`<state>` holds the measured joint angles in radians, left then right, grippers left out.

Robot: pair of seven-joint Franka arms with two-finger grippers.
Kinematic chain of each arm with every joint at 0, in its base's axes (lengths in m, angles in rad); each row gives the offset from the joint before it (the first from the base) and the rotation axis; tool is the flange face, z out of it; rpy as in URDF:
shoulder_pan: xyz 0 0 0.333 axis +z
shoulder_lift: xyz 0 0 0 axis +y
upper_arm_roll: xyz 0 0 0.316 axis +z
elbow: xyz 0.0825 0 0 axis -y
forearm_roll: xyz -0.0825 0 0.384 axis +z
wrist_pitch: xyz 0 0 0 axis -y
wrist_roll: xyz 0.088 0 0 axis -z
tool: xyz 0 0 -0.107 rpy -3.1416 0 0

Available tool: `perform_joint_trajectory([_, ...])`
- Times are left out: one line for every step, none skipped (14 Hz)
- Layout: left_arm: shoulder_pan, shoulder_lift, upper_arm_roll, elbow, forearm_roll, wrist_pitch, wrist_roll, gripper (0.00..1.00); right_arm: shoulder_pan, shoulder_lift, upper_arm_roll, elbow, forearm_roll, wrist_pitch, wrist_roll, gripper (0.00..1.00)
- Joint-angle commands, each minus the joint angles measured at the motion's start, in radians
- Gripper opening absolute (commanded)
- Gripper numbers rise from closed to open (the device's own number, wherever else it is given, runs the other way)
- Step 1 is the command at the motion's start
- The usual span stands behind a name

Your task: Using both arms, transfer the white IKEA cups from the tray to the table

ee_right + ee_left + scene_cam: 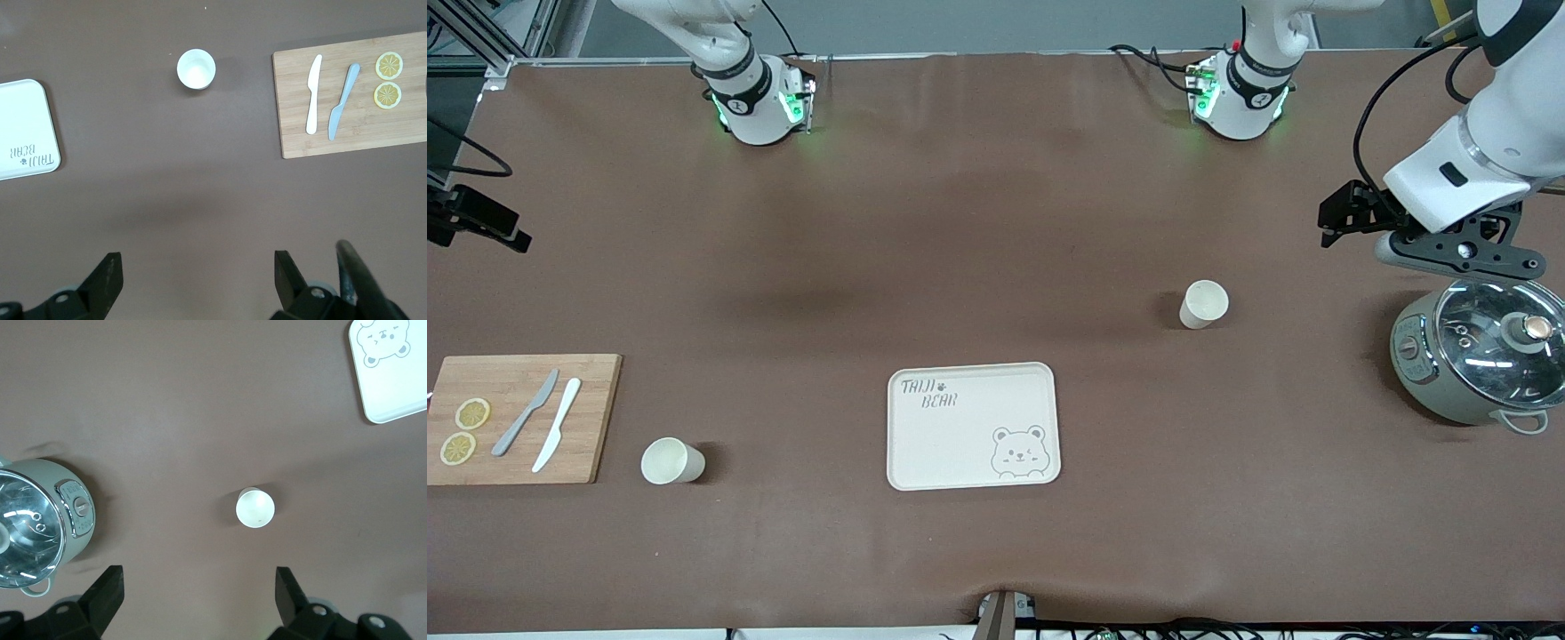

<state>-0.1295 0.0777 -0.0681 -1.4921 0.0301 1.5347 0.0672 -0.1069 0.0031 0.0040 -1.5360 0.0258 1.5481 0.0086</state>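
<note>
Two white IKEA cups stand upright on the brown table. One cup (1204,304) is toward the left arm's end, beside a pot; it also shows in the left wrist view (255,508). The other cup (669,461) stands beside a cutting board toward the right arm's end and shows in the right wrist view (196,69). My left gripper (1338,218) hangs high over the table near the pot, open and empty (199,587). My right gripper (480,222) hangs high at the right arm's end, open and empty (198,270).
A cream bear tray (960,444) lies between the cups, nearer the front camera. A grey pot with a glass lid (1476,356) stands at the left arm's end. A wooden cutting board (596,391) holds two knives and two lemon slices.
</note>
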Motion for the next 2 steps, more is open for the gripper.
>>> perform_joint_trajectory([-0.001, 0.005, -0.004, 0.013, 0.005, 0.002, 0.002, 1.0, 0.009, -0.029, 0.001, -0.029, -0.017, 0.01, 0.013, 1.0])
perform_joint_trajectory([-0.001, 0.005, -0.004, 0.013, 0.007, 0.002, 0.0, 1.0, 0.01, -0.029, 0.001, -0.029, -0.017, 0.01, 0.013, 1.0])
